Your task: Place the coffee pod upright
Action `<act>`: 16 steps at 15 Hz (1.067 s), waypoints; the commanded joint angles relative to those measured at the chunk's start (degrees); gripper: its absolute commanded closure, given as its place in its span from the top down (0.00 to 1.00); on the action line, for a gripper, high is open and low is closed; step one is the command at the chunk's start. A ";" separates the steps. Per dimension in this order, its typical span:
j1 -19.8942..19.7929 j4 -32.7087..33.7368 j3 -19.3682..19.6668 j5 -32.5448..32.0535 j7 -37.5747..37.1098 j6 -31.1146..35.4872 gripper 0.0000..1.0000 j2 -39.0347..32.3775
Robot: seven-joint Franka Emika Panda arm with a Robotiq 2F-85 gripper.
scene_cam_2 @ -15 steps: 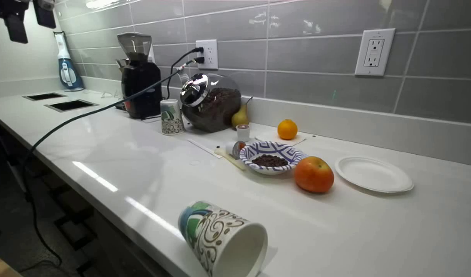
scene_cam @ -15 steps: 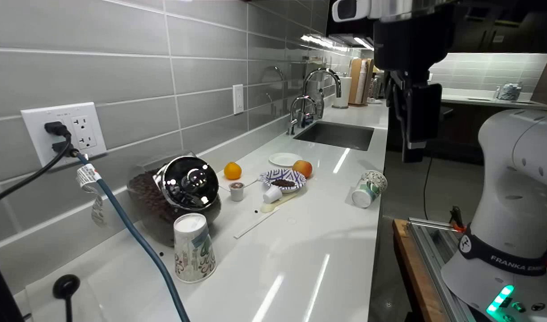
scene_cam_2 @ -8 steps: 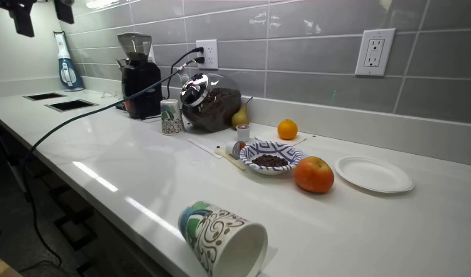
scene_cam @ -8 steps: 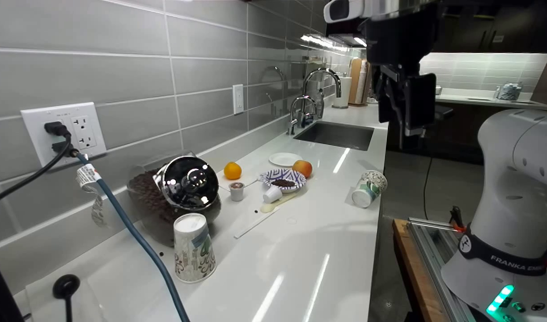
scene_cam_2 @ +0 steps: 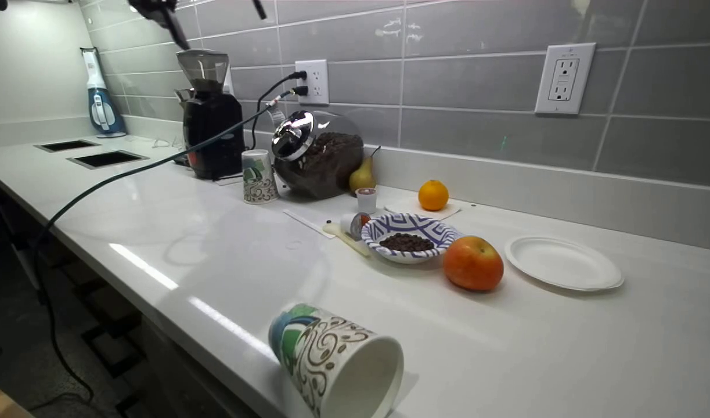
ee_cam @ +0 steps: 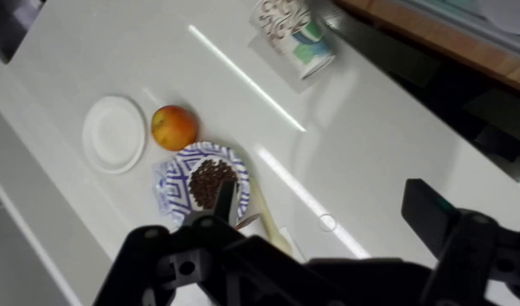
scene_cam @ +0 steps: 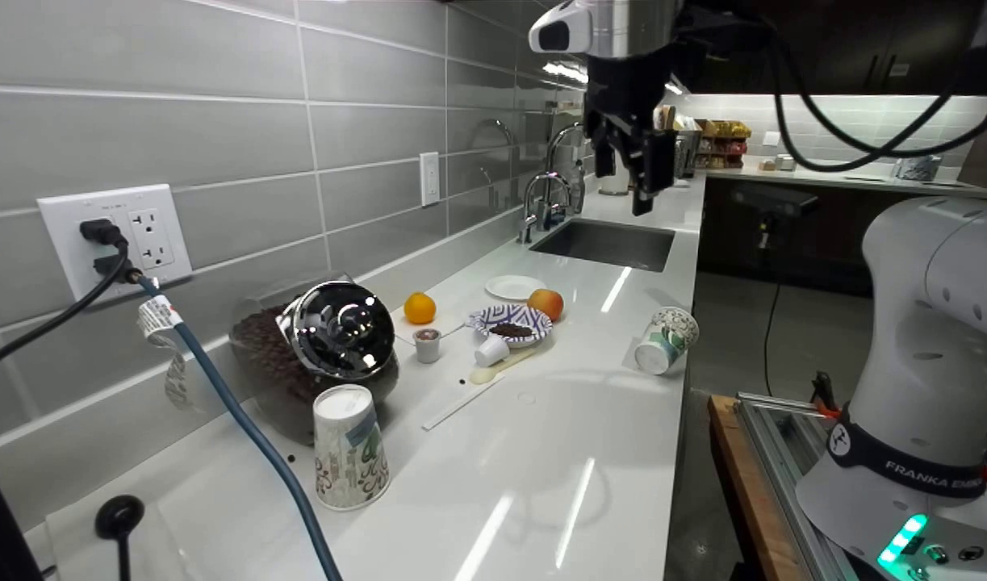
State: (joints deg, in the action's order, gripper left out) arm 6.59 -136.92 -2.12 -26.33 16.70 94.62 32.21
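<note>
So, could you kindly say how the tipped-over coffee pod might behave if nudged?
The tipped coffee pod would likely roll in a curve, as its sides taper. The bowl or spoon close beside it may soon stop it. Being smaller than the apple, it is probably light and easily shifted.

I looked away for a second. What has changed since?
The robot's gripper swung across above the counter, closer to the patterned bowl. It is open and empty; nothing was picked up or let go. Still as they were: the coffee pod on its side beside the bowl, the apple and the tipped-over paper cup.
</note>
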 commanded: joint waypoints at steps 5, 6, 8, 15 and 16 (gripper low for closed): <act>-2.20 -1.69 4.22 -6.82 4.15 14.03 1.00 -3.54; -2.18 -1.68 4.19 -6.83 4.23 14.12 1.00 -3.61; -0.98 -2.24 7.10 -2.82 9.64 16.93 1.00 -4.61; -2.69 -6.84 13.50 3.74 23.88 32.25 1.00 -8.09; -2.93 -7.79 13.88 3.97 24.78 34.83 1.00 -8.72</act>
State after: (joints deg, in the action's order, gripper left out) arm 4.87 -142.31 11.12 -24.15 37.72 122.92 25.09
